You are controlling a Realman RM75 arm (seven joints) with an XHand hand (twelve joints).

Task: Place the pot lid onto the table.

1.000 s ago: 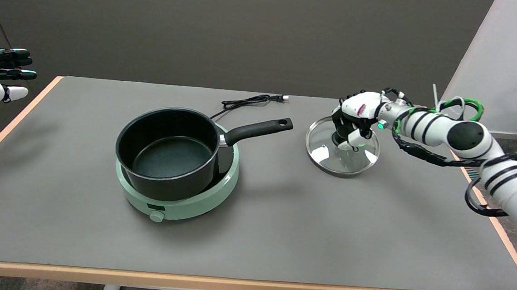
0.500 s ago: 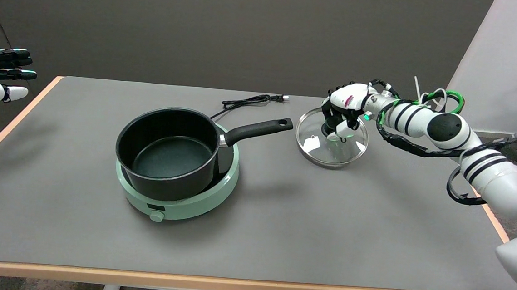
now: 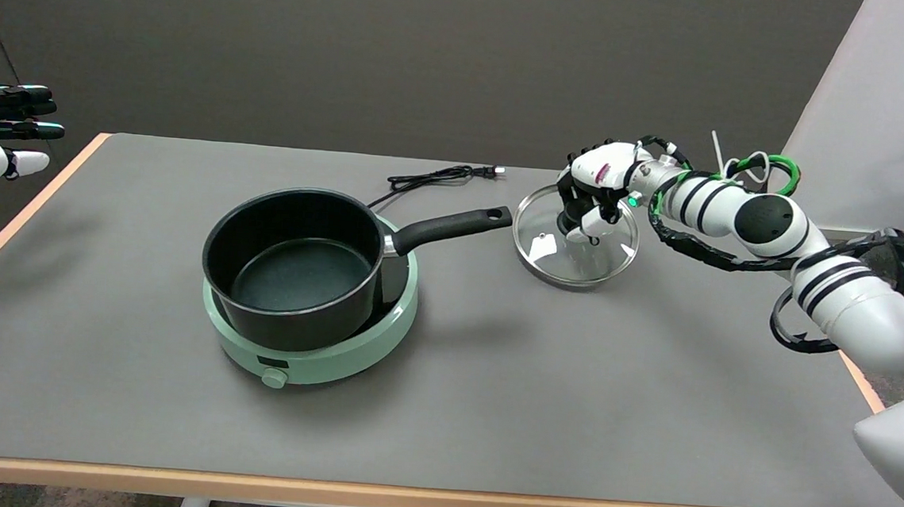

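Lid [image 3: 576, 242] held by its knob, right of centre frame, just beside the tip of the pot handle [image 3: 454, 226].

Glass disc with a metal rim: likely stiff, smooth, breakable, moderate weight; the central knob is the sensible hold, the rim and glass being slick. Right hand [image 3: 596, 190] reaches in from the right, fingers [image 3: 591, 223] curled down and clamped round the knob, which they mostly hide. Lid tilted, near edge low and close to the table [image 3: 488, 415]; cannot tell whether it touches the surface. A shadow lies right under it. Pot [image 3: 296, 266] sits uncovered on the green hotplate [image 3: 333, 356], left of centre. Judged: lid should be set flat gently before the fingers let go.
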